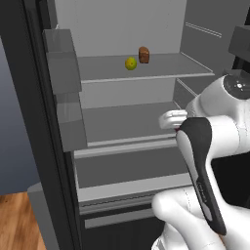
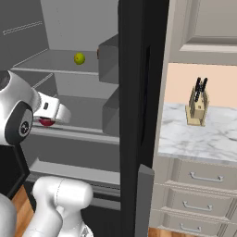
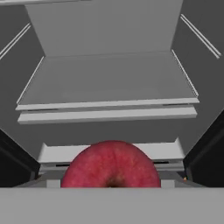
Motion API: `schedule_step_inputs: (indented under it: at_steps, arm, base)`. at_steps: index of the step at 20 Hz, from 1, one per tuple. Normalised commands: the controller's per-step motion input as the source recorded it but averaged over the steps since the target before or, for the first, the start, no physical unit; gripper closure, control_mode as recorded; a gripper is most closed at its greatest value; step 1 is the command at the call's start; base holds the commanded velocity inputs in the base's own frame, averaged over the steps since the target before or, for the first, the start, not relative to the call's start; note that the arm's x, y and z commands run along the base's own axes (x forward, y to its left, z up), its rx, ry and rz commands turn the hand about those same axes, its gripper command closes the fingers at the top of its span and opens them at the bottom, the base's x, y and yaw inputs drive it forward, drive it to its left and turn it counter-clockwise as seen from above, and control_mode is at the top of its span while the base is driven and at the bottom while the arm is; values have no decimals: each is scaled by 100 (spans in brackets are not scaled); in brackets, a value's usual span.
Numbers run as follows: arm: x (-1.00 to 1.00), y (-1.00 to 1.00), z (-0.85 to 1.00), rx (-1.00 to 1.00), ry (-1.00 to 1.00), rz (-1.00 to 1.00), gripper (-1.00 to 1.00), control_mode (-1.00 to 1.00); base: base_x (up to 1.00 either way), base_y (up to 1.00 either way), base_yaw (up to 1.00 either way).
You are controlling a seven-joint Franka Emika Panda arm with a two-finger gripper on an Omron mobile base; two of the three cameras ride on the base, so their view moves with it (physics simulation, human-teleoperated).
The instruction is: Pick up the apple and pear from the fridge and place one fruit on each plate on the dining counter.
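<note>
Glossy red apple [image 3: 111, 164]; yellow-green pear [image 1: 130, 63]; brown block [image 1: 144, 54]; pale grey fridge [image 1: 127, 29] walls, black frame; white-grey veined marble worktop [image 2: 199, 139].

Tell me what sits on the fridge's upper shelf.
On the upper shelf: a yellow-green pear with a brown block beside it. In the right base view a door bin covers the block.

Readable text: none on any surface.
Arm link [image 1: 201, 171]: a small pale marking runs along the dark cover, too blurred to read.
Fridge [image 1: 132, 34]: walls, shelves and door bins carry no label.
Knife block [image 2: 197, 109]: no brand or sign.
</note>
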Motion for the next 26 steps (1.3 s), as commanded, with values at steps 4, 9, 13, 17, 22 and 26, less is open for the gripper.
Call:
schedule_step_inputs:
  at_steps: [4, 9, 13, 17, 22, 26]
  arm:
    - [-19, 0, 16, 0, -7, 0, 100, -100]
    - [-8, 0, 0, 0, 0, 0, 100, -100]
    - [0, 0, 0, 0, 0, 0, 100, 100]
    - [0, 0, 0, 0, 0, 0, 100, 100]
    - [0, 0, 0, 0, 0, 0, 100, 100]
    - [0, 0, 0, 0, 0, 0, 100, 100]
  base:
    - [0, 0, 0]
    - [0, 0, 0]
    - [-96, 14, 0]
    - [-100, 20, 0]
    - [-100, 0, -39]
    - [-60, 2, -75]
